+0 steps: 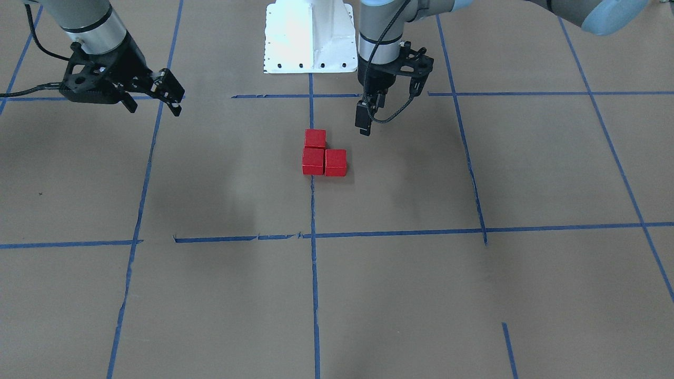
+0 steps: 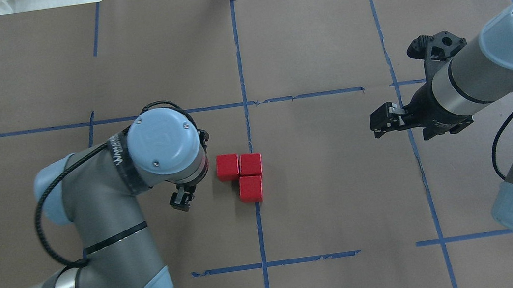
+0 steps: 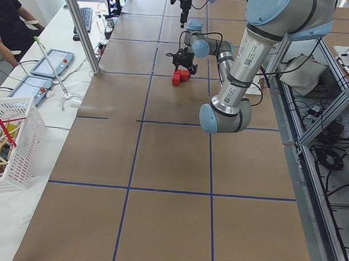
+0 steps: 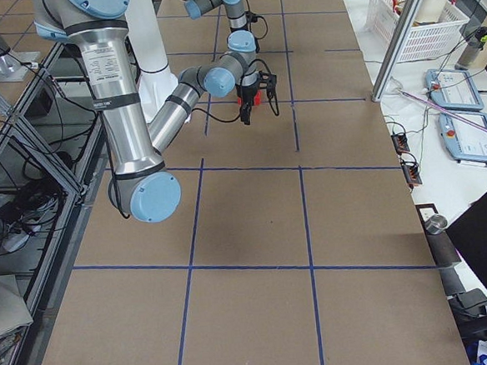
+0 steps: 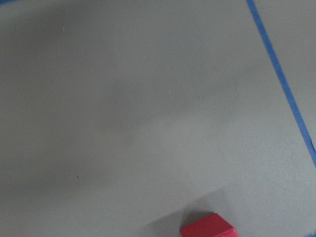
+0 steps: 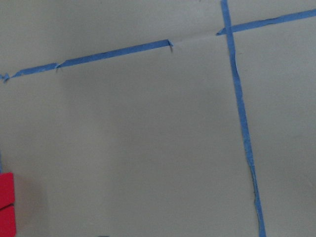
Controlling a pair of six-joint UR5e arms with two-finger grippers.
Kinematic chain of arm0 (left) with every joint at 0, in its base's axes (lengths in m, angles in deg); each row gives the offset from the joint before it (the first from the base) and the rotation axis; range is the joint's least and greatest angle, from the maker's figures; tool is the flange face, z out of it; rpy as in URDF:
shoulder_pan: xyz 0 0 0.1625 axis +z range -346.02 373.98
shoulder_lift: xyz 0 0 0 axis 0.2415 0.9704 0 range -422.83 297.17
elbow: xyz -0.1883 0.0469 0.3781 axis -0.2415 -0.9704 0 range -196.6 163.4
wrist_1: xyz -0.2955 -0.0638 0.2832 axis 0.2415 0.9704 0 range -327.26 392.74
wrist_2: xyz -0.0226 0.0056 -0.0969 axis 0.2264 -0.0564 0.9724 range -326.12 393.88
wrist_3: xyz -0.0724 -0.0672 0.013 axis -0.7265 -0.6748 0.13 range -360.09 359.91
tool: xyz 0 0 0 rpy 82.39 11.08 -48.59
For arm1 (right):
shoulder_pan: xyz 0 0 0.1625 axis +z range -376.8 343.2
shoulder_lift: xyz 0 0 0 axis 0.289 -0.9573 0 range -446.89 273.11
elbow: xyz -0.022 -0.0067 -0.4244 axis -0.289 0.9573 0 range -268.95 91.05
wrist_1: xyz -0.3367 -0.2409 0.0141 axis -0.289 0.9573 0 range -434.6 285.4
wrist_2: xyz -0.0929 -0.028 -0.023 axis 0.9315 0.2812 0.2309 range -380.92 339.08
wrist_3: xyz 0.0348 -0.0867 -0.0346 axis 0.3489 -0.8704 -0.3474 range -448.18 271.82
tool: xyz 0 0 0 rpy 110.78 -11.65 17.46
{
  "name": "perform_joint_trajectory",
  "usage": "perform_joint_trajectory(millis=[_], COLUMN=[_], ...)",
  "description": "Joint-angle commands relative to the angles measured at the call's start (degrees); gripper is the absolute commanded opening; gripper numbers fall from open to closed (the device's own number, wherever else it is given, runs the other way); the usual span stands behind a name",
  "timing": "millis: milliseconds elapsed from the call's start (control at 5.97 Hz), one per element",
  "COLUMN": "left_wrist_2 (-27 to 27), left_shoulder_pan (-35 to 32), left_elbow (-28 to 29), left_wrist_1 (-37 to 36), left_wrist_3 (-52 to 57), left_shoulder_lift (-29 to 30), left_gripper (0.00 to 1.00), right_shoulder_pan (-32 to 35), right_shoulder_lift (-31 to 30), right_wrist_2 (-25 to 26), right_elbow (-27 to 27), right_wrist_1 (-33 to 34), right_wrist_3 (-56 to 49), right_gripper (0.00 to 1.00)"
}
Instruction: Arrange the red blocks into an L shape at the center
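Observation:
Three red blocks sit touching in an L shape in the center cell [image 1: 400, 179], on its vertical blue tape line: one [image 1: 315, 138] toward the robot, one [image 1: 313, 161] in front of it and one [image 1: 335, 162] beside that. They also show in the overhead view [image 2: 250, 164]. My left gripper [image 1: 363, 129] hangs empty just beside the L on the robot's left, apart from it; its fingers look parted. My right gripper [image 1: 154, 108] is open and empty, well off to the other side over a tape line. The left wrist view shows one block's corner [image 5: 208, 229].
The robot's white base plate [image 1: 309, 37] stands at the table's near edge behind the blocks. Blue tape lines [image 2: 239, 67] split the brown paper into cells. A white basket [image 3: 13, 142] and tablets lie off the table on the operators' side.

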Motion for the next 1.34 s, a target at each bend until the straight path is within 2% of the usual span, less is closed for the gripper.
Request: perform_joint_trajectory(millis=[0, 335, 670, 1005, 1173], left_wrist_2=[3.47, 12.86, 26.38, 32.03, 32.15], left_shoulder_pan=[-4.34, -15.22, -29.45, -41.59, -47.65], left_elbow=[-5.35, -5.54, -4.67, 0.23, 3.39], left_wrist_1=[0.89, 0.90, 0.90, 0.72, 0.03], left_wrist_3=[19.86, 39.97, 71.31, 96.29, 111.91], left_shoulder_lift=[-10.20, -16.81, -24.37, -28.25, -29.31], left_gripper=[1.00, 1.00, 1.00, 1.00, 1.00], right_shoulder_pan=[7.47, 15.63, 26.61, 35.67, 38.67], right_shoulder_lift=[-4.47, -10.61, -15.19, -15.74, -15.57], right_wrist_2=[-3.66, -7.60, -12.09, -12.19, -12.02], right_elbow=[0.28, 0.98, 5.09, 6.08, 5.99], right_wrist_1=[0.24, 0.33, 1.12, 11.35, 16.37], right_wrist_3=[-9.20, -20.18, -37.04, -57.33, -63.09], right_gripper=[1.00, 1.00, 1.00, 1.00, 1.00])
